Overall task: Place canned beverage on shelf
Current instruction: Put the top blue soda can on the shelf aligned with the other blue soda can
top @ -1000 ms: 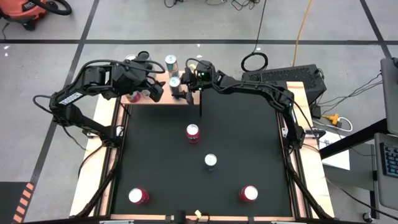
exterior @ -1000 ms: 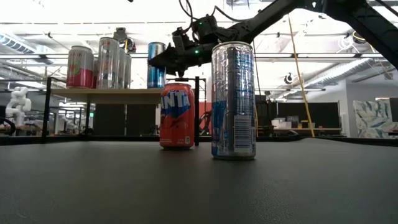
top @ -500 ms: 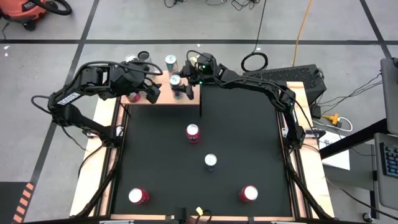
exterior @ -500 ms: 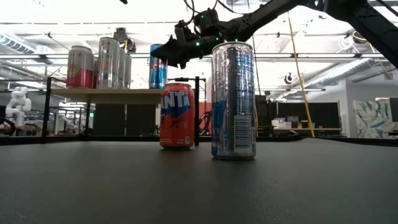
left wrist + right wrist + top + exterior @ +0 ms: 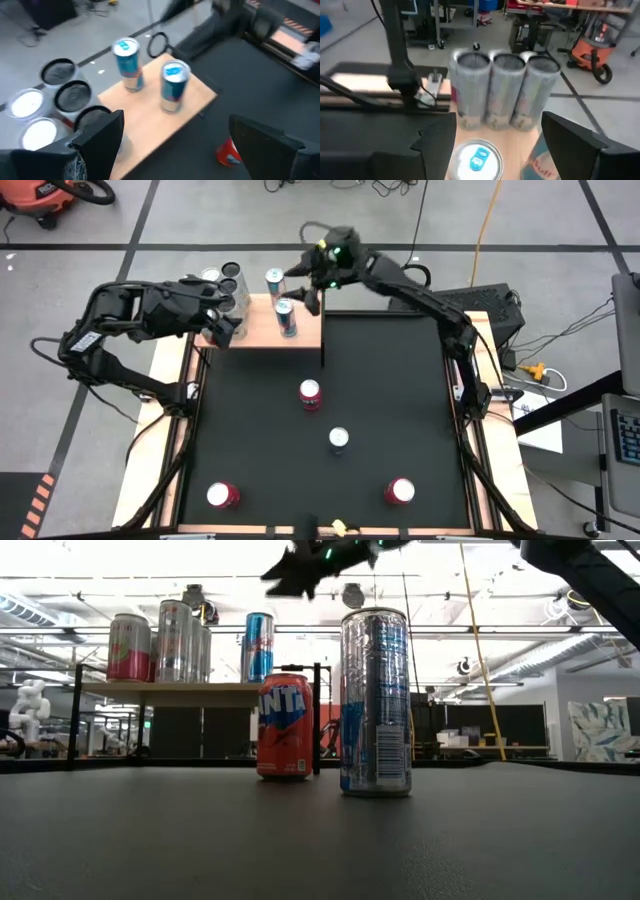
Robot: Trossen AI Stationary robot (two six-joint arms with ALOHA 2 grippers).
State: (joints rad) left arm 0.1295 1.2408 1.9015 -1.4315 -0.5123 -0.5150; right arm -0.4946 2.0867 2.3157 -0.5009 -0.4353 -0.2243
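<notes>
The pale wood shelf (image 5: 258, 335) stands at the table's far left edge. On it a blue can (image 5: 286, 317) stands upright on its base, beside a second blue can (image 5: 275, 280) and several silver and pink cans (image 5: 228, 280). My right gripper (image 5: 305, 294) hangs open above and just beyond the nearer blue can (image 5: 478, 159), clear of it. My left gripper (image 5: 224, 332) is open by the shelf's left end, holding nothing; its wrist view shows both blue cans (image 5: 173, 85) ahead of it.
On the black mat stand an orange-red can (image 5: 310, 393), a tall silver can (image 5: 339, 440) and two red cans (image 5: 222, 495) (image 5: 400, 491) near the front edge. A thin black post (image 5: 322, 345) stands at the shelf's right corner.
My right gripper has risen from around the nearer blue can and drawn back toward the far edge; the can stays upright on the shelf. My left gripper has moved toward the table's left, away from the cans.
</notes>
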